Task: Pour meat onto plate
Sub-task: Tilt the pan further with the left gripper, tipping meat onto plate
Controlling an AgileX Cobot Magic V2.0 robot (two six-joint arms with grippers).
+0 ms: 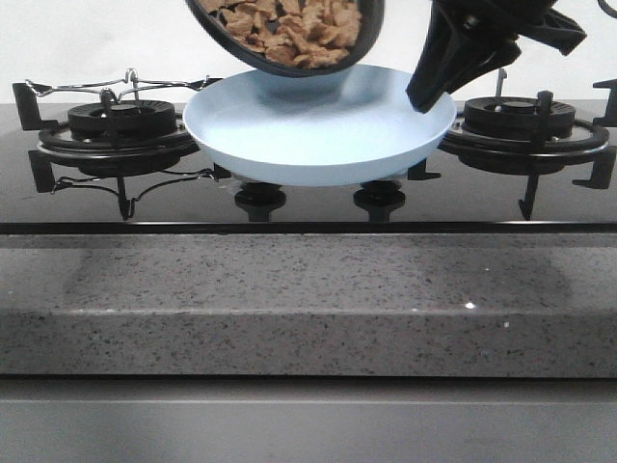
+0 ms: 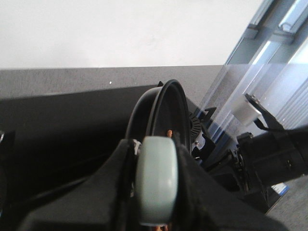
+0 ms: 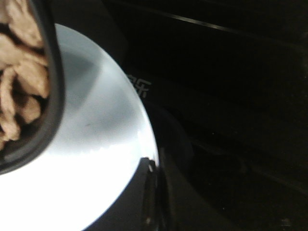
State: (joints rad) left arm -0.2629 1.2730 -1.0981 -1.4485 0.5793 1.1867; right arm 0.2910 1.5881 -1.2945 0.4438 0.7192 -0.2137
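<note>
Tilting over the plate (image 1: 318,135), the meat (image 1: 289,24)-filled pan (image 1: 253,53) is cropped; both claws' grips unreadable.

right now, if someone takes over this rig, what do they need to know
Left gripper: jaws shut on the pan handle, black pan tilted above the plate.
Right gripper: jaws appear shut on the plate's right rim, holding it between the burners.
Meat: all in the pan, none on the plate.
Done: pan raised and tilted.
Left: tip further until the meat slides onto the plate.

Low frontal view; right wrist camera close over plate (image 1: 318,135).
</note>
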